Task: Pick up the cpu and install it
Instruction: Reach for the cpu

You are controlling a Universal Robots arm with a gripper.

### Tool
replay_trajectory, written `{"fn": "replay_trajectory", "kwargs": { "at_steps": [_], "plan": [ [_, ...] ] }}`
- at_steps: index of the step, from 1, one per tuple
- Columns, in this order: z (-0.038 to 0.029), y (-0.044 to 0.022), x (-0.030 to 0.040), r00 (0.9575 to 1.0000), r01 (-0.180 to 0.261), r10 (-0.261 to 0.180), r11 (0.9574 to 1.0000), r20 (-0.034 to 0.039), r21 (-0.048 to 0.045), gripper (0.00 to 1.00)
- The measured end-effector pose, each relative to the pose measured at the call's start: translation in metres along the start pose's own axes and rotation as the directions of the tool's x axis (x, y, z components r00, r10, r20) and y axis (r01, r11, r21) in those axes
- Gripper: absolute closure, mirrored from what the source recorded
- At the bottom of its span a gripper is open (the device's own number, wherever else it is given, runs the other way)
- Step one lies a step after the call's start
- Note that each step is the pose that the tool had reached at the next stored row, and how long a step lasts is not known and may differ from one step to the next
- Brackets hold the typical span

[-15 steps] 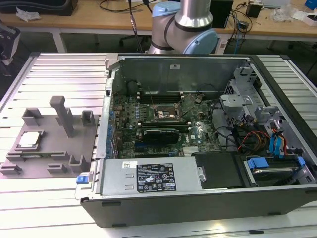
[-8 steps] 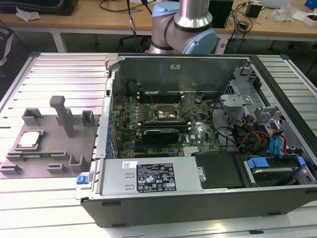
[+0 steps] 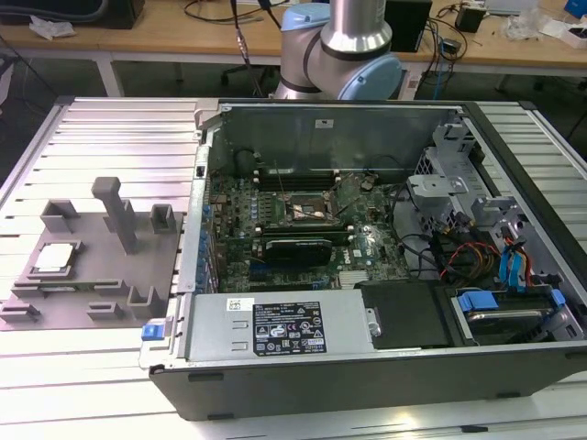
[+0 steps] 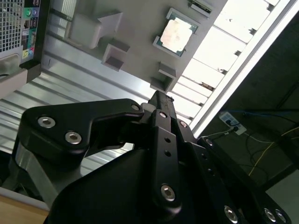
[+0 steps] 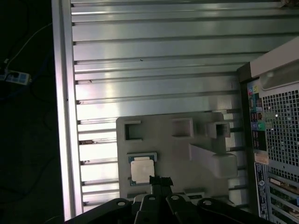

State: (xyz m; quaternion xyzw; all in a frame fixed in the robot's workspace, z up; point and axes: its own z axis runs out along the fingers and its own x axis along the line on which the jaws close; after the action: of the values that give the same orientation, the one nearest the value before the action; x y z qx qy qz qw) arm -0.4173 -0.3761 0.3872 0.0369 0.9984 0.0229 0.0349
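One cpu (image 3: 55, 258) is seen lying flat in a recess of the single grey plate (image 3: 110, 289). The plate rests on the ribbed tabletop (image 3: 110, 128), beside one open computer case (image 3: 367, 367). In the first wrist view the one hand (image 5: 161, 180) is held above the plate, clear of the cpu (image 5: 141, 169). Its jaws appear drawn narrow, with nothing gripped.

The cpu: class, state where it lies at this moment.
The cpu lies on the grey fixture plate on the slatted table, at the exterior view's left, outside the open computer case and apart from it.
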Motion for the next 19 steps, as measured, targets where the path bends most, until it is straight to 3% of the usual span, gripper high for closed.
{"fn": "replay_trajectory", "kwargs": {
  "at_steps": [4, 14, 19],
  "plan": [
    [0.0052, -0.0004, 0.0016, 1.0000, 0.000, 0.000, 1.0000, -0.0010, 0.0004, 0.89],
    [0.0205, -0.0025, 0.0025, 0.9999, -0.001, 0.001, 1.0000, -0.0153, 0.0034, 0.89],
    [0.0313, -0.0065, 0.0027, 0.9999, -0.001, 0.001, 1.0000, -0.0159, 0.0034, 0.89]
  ]
}}
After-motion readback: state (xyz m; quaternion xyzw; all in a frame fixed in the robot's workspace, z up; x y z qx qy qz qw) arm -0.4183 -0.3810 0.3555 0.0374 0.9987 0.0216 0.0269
